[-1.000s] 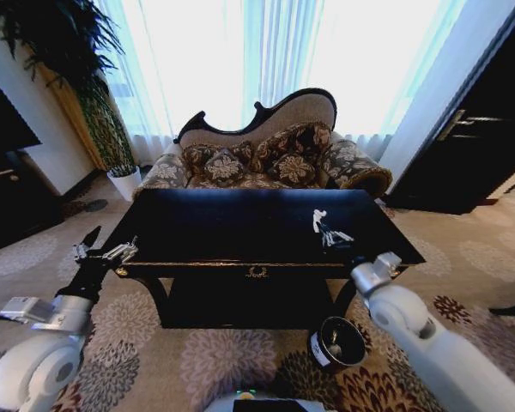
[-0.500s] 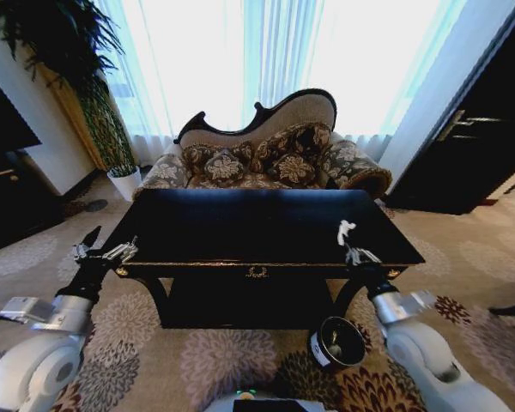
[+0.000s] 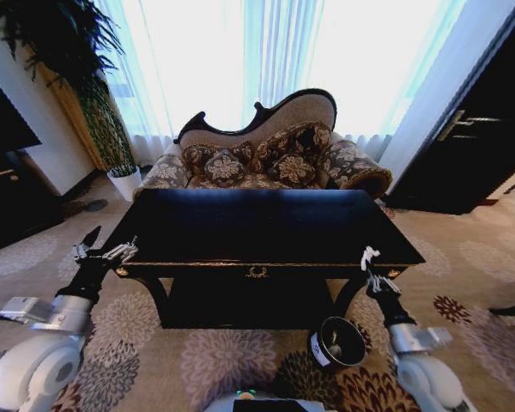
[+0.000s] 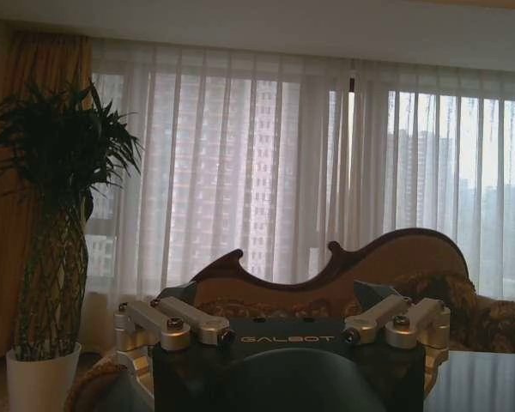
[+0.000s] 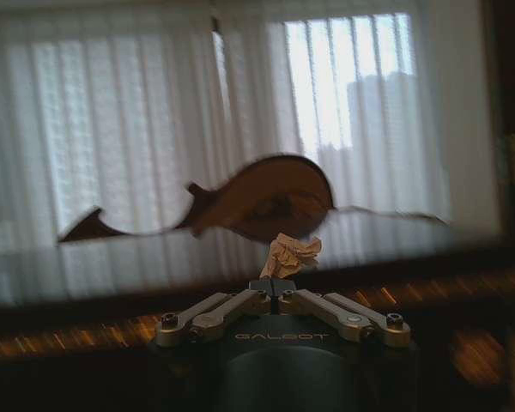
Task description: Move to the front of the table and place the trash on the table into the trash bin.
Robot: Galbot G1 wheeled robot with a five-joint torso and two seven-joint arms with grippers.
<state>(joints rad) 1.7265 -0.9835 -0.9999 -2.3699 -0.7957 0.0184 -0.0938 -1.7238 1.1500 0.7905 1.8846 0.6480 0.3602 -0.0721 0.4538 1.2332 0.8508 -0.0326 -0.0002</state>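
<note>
The right gripper (image 3: 371, 273), clamped on a crumpled white tissue wad (image 3: 369, 256), hangs just off the glossy black table (image 3: 240, 225); next, it must lower over the small black cylindrical trash bin (image 3: 336, 343).

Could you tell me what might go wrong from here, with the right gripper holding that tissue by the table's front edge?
The right gripper pinches the white tissue wad only by its lower end, so it might slip out. The small black cylindrical bin sits on the carpet close to the glossy black table, so a drop could miss its opening.
</note>
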